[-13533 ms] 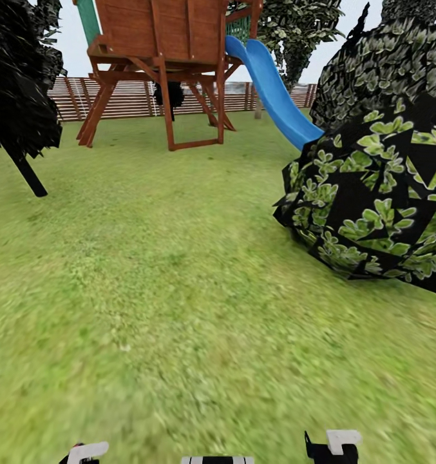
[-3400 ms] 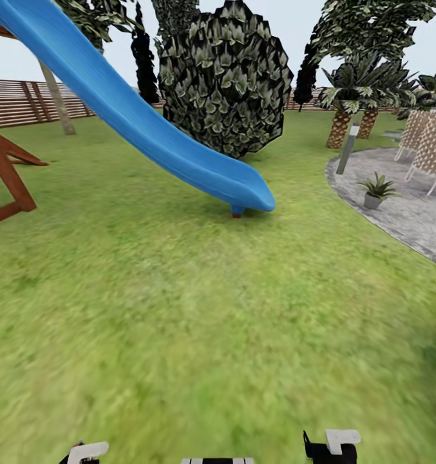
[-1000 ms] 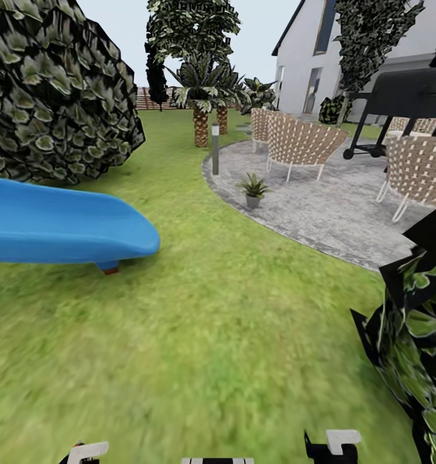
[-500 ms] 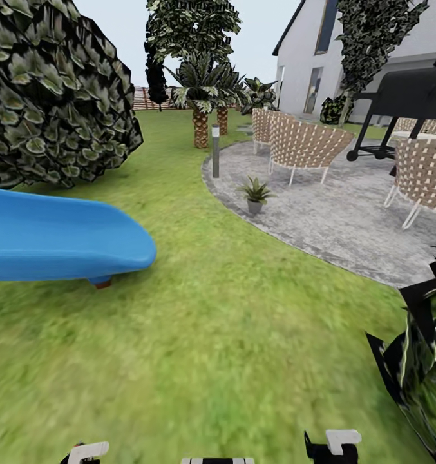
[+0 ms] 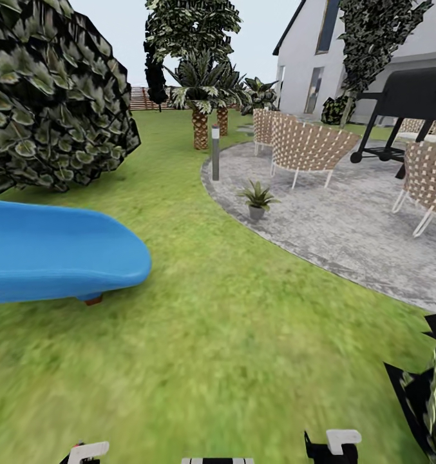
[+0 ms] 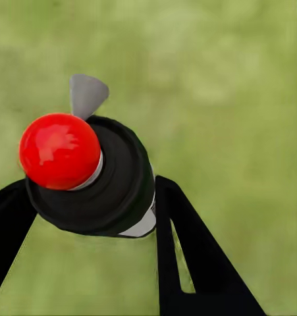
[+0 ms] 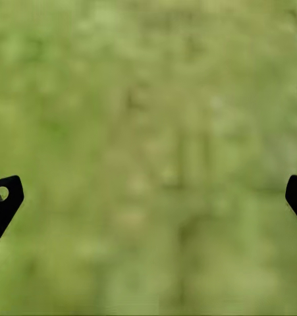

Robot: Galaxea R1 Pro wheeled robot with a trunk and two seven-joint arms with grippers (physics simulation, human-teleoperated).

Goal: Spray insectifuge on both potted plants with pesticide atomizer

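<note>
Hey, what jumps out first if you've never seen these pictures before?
The bright blue slide at the left, lying across the lawn below a big dark bush. Then the grey patio at the right, with wicker chairs and a small potted plant at its edge. The left gripper holds a red-topped black object.

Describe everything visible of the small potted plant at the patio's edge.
The small potted plant is a low rosette of narrow, pointed green leaves spreading up and outward from a small grey pot that looks like stone or concrete. It stands upright on the grey mottled patio, just inside its curved border with the lawn. Nothing else touches it. A slim grey post light stands behind it, and a woven wicker chair sits further back.
</note>
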